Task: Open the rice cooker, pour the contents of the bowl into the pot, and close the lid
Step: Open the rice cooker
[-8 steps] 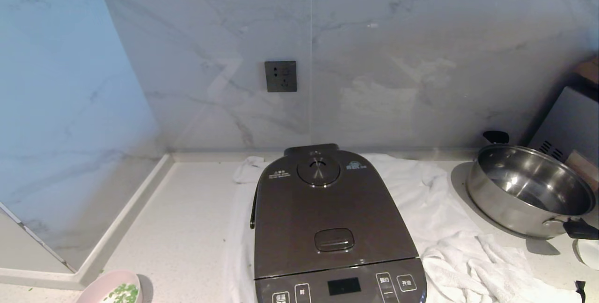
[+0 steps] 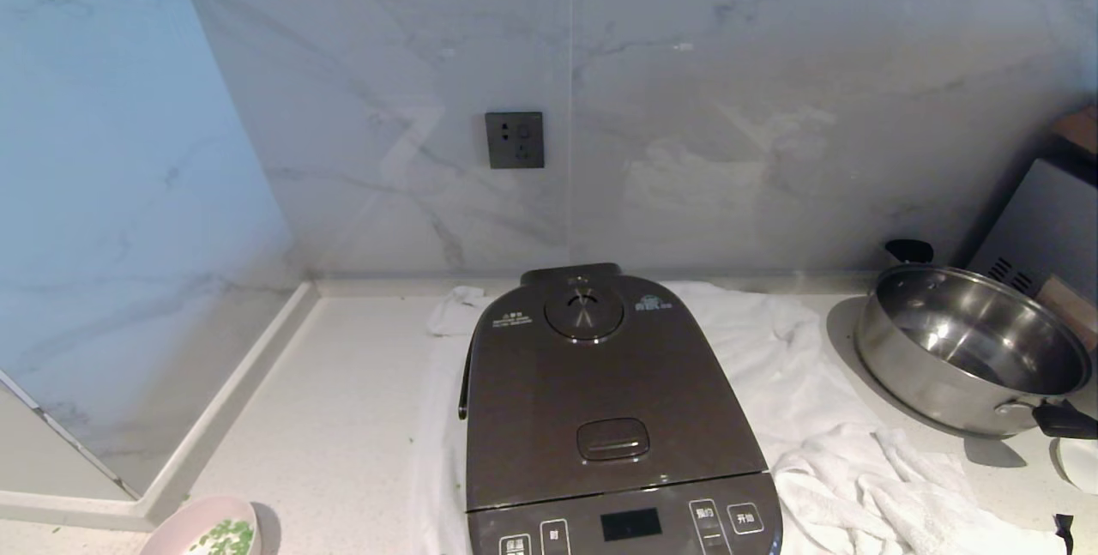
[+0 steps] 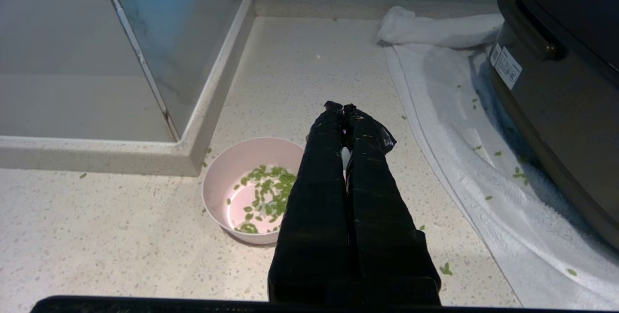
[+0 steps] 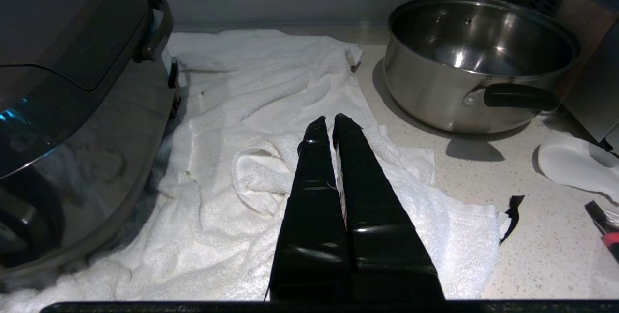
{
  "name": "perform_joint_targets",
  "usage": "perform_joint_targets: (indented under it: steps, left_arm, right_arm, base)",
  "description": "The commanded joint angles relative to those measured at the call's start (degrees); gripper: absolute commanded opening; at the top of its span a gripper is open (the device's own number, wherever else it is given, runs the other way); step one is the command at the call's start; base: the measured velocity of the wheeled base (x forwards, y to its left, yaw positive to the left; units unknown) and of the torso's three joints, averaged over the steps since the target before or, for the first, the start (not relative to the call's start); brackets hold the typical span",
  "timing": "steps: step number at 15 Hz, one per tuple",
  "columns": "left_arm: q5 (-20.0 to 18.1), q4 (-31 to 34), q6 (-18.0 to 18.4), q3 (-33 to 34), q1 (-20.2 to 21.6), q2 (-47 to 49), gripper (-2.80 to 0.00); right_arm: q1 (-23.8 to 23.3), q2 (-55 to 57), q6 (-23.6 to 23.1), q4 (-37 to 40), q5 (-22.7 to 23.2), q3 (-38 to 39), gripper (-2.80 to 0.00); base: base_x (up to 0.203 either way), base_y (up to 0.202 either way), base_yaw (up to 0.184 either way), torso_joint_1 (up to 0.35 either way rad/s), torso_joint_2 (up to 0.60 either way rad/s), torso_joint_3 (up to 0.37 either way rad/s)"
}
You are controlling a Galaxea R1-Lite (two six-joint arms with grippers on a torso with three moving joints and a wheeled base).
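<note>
Neither gripper appeared in the head view, where the rice cooker point(image 2: 613, 418) sat on a white towel point(image 2: 823, 418) on the pale counter point(image 2: 343, 418), its lid point(image 2: 600, 392) down flat and its latch button point(image 2: 612, 439) toward the near edge. The bowl point(image 2: 210, 529) stood at the lower left corner of that view, well apart from the cooker, with the contents point(image 2: 227, 534) as green bits inside it. A steel pot point(image 2: 969, 349) stood on the right beyond the towel, and a wall socket point(image 2: 515, 140) hung on the marble wall behind. In the left wrist view, the left gripper point(image 3: 342, 108) hovered above the counter with its black-wrapped jaws pressed together. The bowl point(image 3: 251, 189) lay just beside the jaws on one side, partly hidden behind them, the green contents point(image 3: 266, 194) spread over its floor. The cooker's side point(image 3: 556, 90) and the towel edge point(image 3: 435, 110) lay on the jaws' other side, with stray green bits point(image 3: 517, 173) on towel and counter. In the right wrist view, the right gripper point(image 4: 328, 120) hung over the rumpled towel point(image 4: 271, 110), its jaws together and empty. The cooker point(image 4: 72, 85) stood to one side of the jaws, the steel pot point(image 4: 478, 61) ahead of them on the other side.
</note>
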State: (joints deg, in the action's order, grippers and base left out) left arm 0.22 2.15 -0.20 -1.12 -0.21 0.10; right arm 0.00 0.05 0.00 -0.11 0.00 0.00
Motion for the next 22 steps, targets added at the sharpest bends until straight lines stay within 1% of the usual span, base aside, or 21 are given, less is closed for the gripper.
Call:
perform_joint_targets:
  steps: [1, 12, 13, 15, 18, 21, 22]
  left_arm:
    - [0.04, -0.04, 0.03, 0.07, 0.03, 0.08, -2.8]
    - [0.04, 0.02, 0.03, -0.02, -0.05, 0.08, -2.8]
    - [0.04, -0.04, 0.03, -0.02, -0.06, -0.01, -2.8]
    - [0.04, 0.05, 0.03, -0.02, -0.06, 0.08, -2.8]
    - [-0.04, 0.2, 0.2, -0.02, -0.06, 0.08, -2.8]
    - [-0.04, 0.23, 0.2, -0.02, -0.06, 0.08, -2.8]
    - [-0.04, 0.23, 0.2, -0.02, -0.06, 0.08, -2.8]
  right_arm:
    - [-0.07, 0.04, 0.0, -0.07, 0.0, 0.0, -2.8]
    - [-0.05, -0.05, -0.81, -0.66, -0.09, -0.07, -2.8]
    - [-0.03, 0.0, -1.18, -1.8, 0.2, -1.36, -2.8]
    - [-0.01, 2.97, -1.24, -0.94, 1.26, -7.2, -2.8]
    - [0.01, 11.52, -1.14, -0.28, 7.92, -14.86, -2.8]
    - [0.04, 27.39, -0.04, -0.3, 17.09, -24.23, -2.8]
    - [0.18, 34.08, 1.32, -0.35, 21.17, -28.18, -2.8]
  base:
    - [0.0, 0.0, 0.0, 0.0, 0.0, 0.0]
    - [0.0, 0.0, 0.0, 0.0, 0.0, 0.0]
    - [0.0, 0.0, 0.0, 0.0, 0.0, 0.0]
    - [0.0, 0.0, 0.0, 0.0, 0.0, 0.0]
    - [0.0, 0.0, 0.0, 0.0, 0.0, 0.0]
    - [0.0, 0.0, 0.0, 0.0, 0.0, 0.0]
    - [0.0, 0.0, 0.0, 0.0, 0.0, 0.0]
